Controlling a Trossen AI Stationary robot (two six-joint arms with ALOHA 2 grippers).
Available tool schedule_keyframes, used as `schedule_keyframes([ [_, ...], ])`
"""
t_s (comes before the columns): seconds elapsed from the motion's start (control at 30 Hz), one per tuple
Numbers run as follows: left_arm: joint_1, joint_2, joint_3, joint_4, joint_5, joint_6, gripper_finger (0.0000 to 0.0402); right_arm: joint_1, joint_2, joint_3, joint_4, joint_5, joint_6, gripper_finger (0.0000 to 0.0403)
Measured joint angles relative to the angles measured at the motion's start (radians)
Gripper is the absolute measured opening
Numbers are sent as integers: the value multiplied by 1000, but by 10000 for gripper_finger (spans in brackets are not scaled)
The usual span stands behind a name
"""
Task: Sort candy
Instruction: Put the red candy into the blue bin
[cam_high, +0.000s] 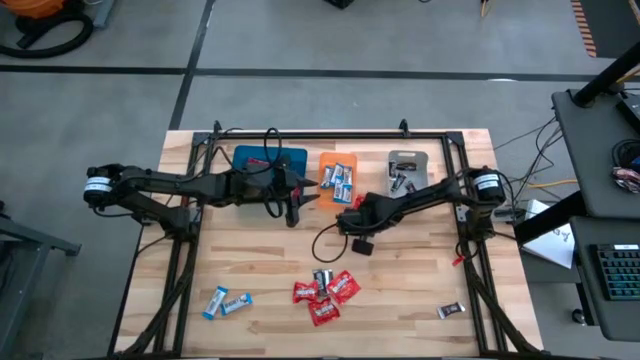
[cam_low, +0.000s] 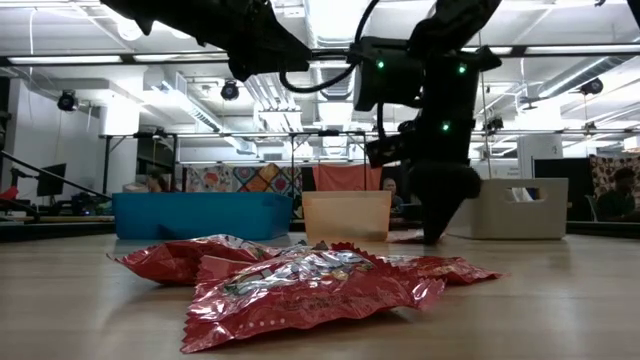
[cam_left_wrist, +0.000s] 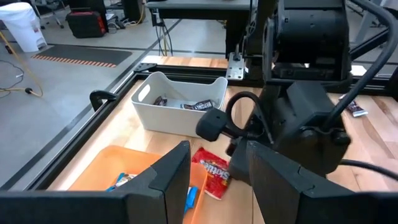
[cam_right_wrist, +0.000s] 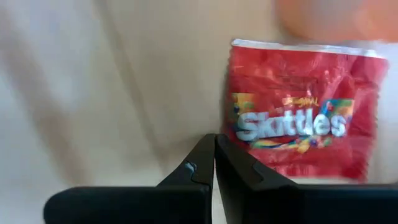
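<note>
We see the right gripper (cam_right_wrist: 214, 152) with its fingers pressed together on nothing, low over the worktop (cam_high: 260, 270) just beside a red Skittles packet (cam_right_wrist: 303, 112) that lies flat near the orange tray (cam_high: 338, 176). The left gripper (cam_left_wrist: 217, 171) hovers by that tray with its fingers parted and nothing between them. More red packets (cam_high: 325, 293) lie heaped near the worktop's front, two blue-and-white sweets (cam_high: 227, 302) sit at the front left and one dark sweet (cam_high: 451, 311) at the front right. Blue-and-white sweets lie in the orange tray, dark ones in the grey tray (cam_high: 407, 165); the blue tray (cam_high: 255, 157) sits left of both
</note>
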Motion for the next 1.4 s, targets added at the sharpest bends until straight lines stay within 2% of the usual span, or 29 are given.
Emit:
schedule_keyframes([
  [0.13,0,0,0,0,0,0,142,21,-2,6,1,-63,-19,9],
  [0.27,-1,0,0,0,0,-17,142,44,-2,6,4,-76,-35,9],
  [0.43,-17,0,0,0,0,-37,142,66,-13,11,5,51,-22,9],
  [0.67,-52,0,0,0,0,-38,142,63,-32,14,-8,92,-21,9],
  [0.83,-55,0,0,1,1,-38,142,51,-31,3,-4,244,-34,9],
  [0.97,-55,0,0,0,1,-37,142,35,-15,-21,10,290,-45,9],
  [1.07,-55,0,0,0,1,-37,142,32,-2,-59,80,281,-50,9],
  [1.23,-55,0,0,0,0,-34,142,50,-1,-73,136,193,-45,9],
  [1.4,-55,0,0,3,0,-34,142,105,-28,-34,123,39,-45,9],
])
